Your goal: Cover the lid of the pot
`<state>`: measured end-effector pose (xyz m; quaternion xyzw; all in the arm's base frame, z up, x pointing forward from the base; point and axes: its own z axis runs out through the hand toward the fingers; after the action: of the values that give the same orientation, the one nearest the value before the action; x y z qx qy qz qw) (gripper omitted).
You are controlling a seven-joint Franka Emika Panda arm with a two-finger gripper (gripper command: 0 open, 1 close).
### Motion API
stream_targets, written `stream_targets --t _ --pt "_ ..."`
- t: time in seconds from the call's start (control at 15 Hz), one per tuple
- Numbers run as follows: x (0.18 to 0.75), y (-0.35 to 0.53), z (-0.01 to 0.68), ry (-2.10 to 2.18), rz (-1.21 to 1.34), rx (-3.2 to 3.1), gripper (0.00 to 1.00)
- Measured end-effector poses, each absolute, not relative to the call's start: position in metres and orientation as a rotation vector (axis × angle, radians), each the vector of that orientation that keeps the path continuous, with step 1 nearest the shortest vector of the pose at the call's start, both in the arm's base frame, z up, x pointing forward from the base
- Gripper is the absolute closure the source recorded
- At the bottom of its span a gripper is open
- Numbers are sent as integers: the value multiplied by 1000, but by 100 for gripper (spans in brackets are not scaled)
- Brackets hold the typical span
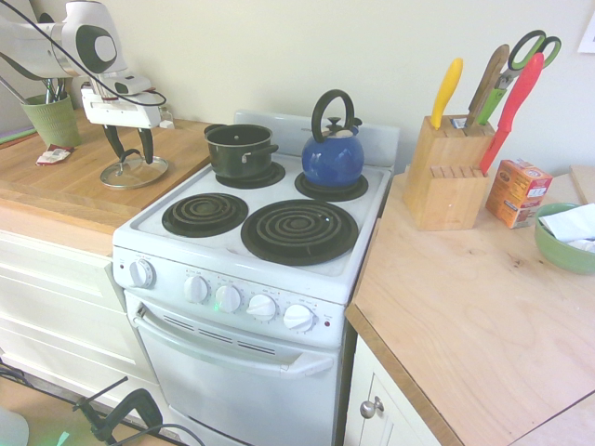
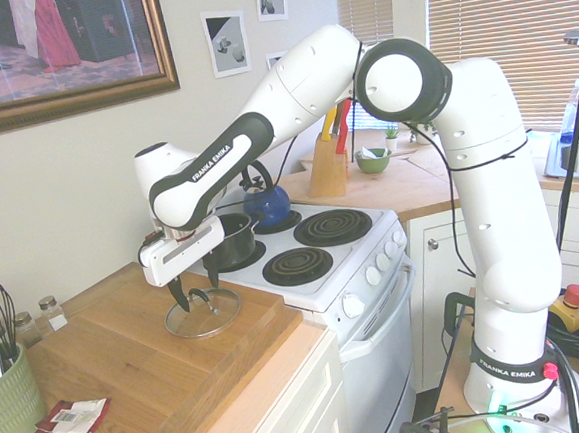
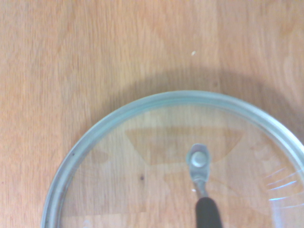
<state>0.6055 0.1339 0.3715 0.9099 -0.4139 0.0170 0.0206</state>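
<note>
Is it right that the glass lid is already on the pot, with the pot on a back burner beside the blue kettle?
Not quite: the glass lid isn't on the pot. It lies on the wooden countertop left of the stove, as the first exterior view shows. The pot is indeed on a back burner beside the blue kettle.

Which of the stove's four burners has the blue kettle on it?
The back-right burner, on the knife block's side. The other back burner carries the dark pot; both front ones are bare.
</note>
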Motion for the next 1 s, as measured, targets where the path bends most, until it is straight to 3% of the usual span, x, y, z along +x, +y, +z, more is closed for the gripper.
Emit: stream_targets --t 1.0 --pt "606 130 372 -1336 28 2822 100"
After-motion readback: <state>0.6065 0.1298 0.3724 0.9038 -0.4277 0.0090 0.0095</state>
